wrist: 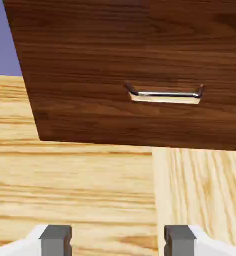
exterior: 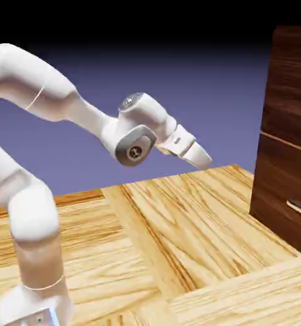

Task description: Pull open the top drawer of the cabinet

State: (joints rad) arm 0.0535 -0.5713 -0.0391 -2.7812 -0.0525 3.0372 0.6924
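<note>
A white Franka arm (exterior: 48,105) is reaching across a light wooden floor (exterior: 178,235) toward a dark walnut cabinet (exterior: 286,121) standing at the floor's right edge in the exterior view. The maker's logo is showing on the arm's round joint caps, but no brand, label or lettering is showing on the wood. The gripper (exterior: 202,159) is hanging in open air, pointing toward the cabinet and well apart from it, with bare floor lying between them. Its jaws are standing spread and grasping nothing; in the hand view the two grey fingertips (wrist: 55,239) are sitting apart at the bottom edge with only floor boards between them. Ahead of them a drawer front is filling the upper part of that view, carrying one slim silver bar handle (wrist: 164,93). In the exterior view, two handle ends are peeking in at the right border, the upper one belonging to the top drawer (exterior: 291,76), which is sitting flush with the cabinet.
</note>
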